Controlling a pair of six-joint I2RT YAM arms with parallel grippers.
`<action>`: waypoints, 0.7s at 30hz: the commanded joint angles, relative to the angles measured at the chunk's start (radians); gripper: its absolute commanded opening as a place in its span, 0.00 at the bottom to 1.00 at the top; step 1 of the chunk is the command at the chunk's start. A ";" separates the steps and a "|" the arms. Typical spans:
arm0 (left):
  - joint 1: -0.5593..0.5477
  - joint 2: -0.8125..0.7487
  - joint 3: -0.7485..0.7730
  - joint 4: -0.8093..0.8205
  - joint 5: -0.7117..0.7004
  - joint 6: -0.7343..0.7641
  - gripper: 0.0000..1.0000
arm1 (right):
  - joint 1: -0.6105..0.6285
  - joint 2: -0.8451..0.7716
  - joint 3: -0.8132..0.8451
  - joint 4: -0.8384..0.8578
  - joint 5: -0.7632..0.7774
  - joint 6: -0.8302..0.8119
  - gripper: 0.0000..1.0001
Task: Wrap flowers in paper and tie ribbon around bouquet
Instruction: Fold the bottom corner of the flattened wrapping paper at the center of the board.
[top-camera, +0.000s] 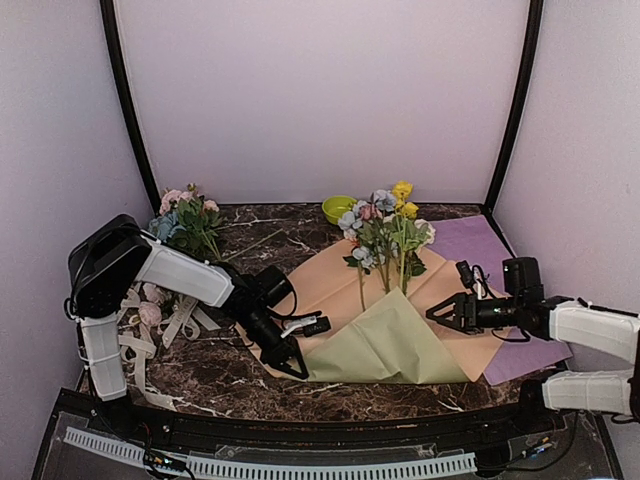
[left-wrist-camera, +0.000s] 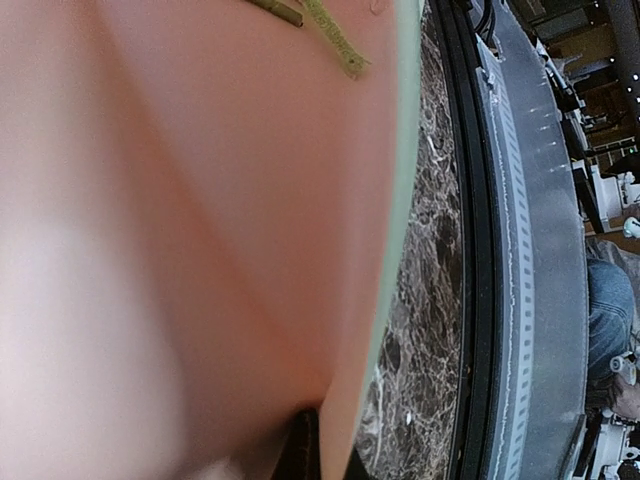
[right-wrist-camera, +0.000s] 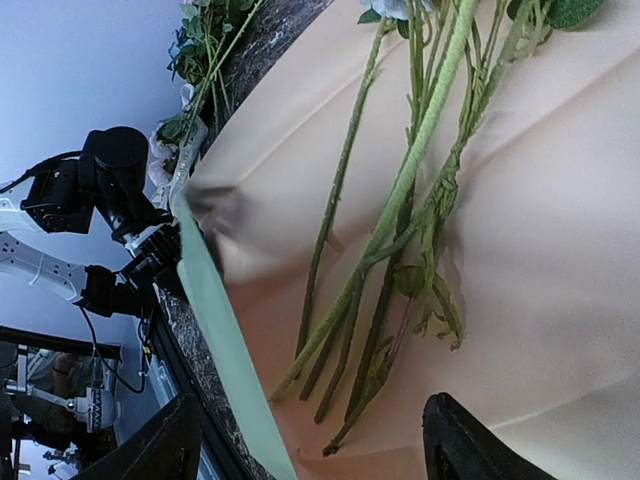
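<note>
The flowers (top-camera: 385, 235) lie on the peach side of the paper (top-camera: 330, 275), heads toward the back wall. A sage-green flap of the paper (top-camera: 385, 345) is folded up over their lower stems. My left gripper (top-camera: 296, 366) is shut on the flap's near-left corner; in the left wrist view the peach paper (left-wrist-camera: 200, 200) fills most of the frame and runs down between the dark fingers (left-wrist-camera: 300, 450). My right gripper (top-camera: 440, 312) is open at the paper's right side. In its wrist view the stems (right-wrist-camera: 400, 250) lie ahead of the spread fingers (right-wrist-camera: 170, 445). The ribbon (top-camera: 150, 320) lies in cream loops at far left.
A flat purple sheet (top-camera: 470, 240) lies under the paper's right side. A small green bowl (top-camera: 338, 208) stands at the back. A loose cluster of pink and blue blooms (top-camera: 185, 222) sits at back left. The marble table's near edge (left-wrist-camera: 430, 300) meets a black rail (left-wrist-camera: 475, 250).
</note>
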 joint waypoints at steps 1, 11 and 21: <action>0.012 0.012 0.028 -0.029 0.056 0.015 0.00 | -0.005 -0.036 0.066 -0.077 0.006 -0.009 0.76; 0.014 0.018 0.013 0.005 0.064 -0.025 0.00 | 0.085 -0.004 0.111 -0.381 0.283 0.074 0.76; 0.013 0.023 0.008 -0.005 0.047 -0.017 0.00 | 0.156 -0.110 0.151 -0.447 0.265 0.146 0.76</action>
